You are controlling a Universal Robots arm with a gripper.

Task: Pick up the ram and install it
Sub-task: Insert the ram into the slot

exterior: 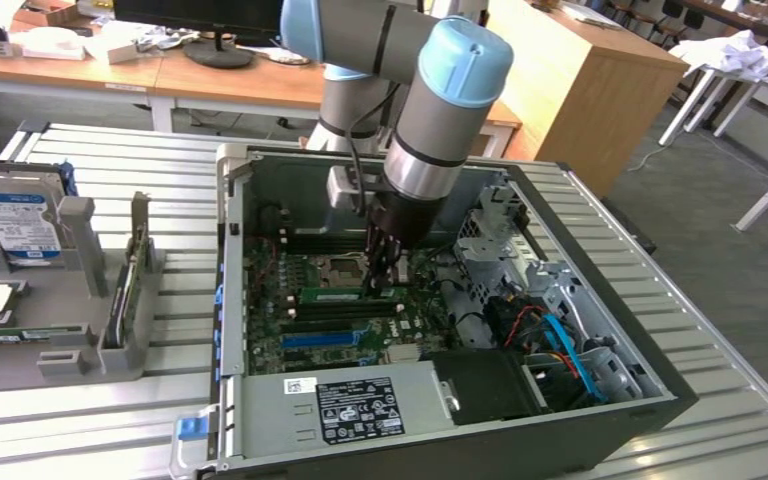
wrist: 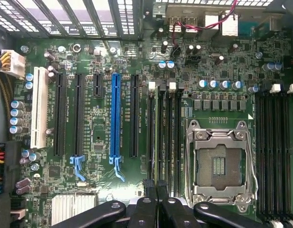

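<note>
— Gripper (exterior: 387,282) first: how does it stand?
— Fingers drawn together, tips side by side, low inside the computer case (exterior: 231,300) on the end of the arm (exterior: 424,110). The wrist view has the same gripper (wrist: 155,186) closed over the memory slots.
— What carries it all?
— A slatted metal table (exterior: 91,420). The case lies open on it. Well apart, at the exterior view's left, a grey holder (exterior: 77,330) keeps a hard drive (exterior: 17,225) upright.
— Inside the case?
— The motherboard (exterior: 271,345) lies flat on its floor, and the power supply (exterior: 357,400) sits along the edge nearest the camera. The CPU socket (wrist: 217,164) is just beside the memory slots, and a blue expansion slot (wrist: 115,114) sits farther off among black ones.
— Where is the ram?
— The ram (exterior: 341,295) stands on edge in one of those memory slots, green and level. The fingertips are at its end nearer the exterior view's right. Whether they pinch it or only touch its top edge cannot be told.
</note>
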